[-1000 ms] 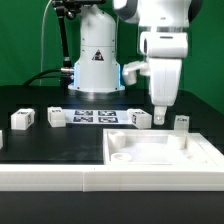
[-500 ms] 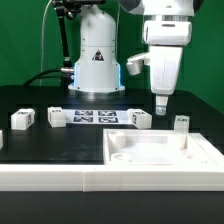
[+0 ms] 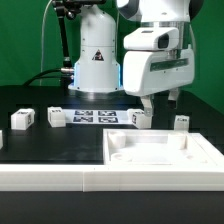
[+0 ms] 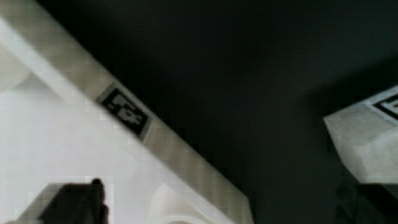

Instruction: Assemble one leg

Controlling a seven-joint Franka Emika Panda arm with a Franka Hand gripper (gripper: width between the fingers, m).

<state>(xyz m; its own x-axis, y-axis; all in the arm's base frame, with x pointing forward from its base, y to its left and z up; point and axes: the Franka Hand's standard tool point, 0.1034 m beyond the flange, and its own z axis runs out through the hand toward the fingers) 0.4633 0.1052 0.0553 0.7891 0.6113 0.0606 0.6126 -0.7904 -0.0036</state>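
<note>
Five small white legs with tags stand on the black table: two at the exterior view's left (image 3: 22, 119) (image 3: 55, 117), one (image 3: 140, 119) at each end of the marker board, and one (image 3: 181, 122) at the right. My gripper (image 3: 161, 102) hangs above the table between the two right-hand legs. It is turned, open and empty. The large white panel (image 3: 160, 150) lies in front of it. In the wrist view, one dark finger (image 4: 75, 200) shows over the panel's tagged edge (image 4: 121, 105). A tagged white part (image 4: 370, 122), probably a leg, is at the side.
The marker board (image 3: 95, 116) lies flat behind the legs, in front of the robot's base (image 3: 95, 60). A long white ledge (image 3: 50, 178) runs along the front of the scene.
The gripper has stayed above the table near the right-hand legs. The hand has turned, so its broad side and both fingers now face the exterior camera.
</note>
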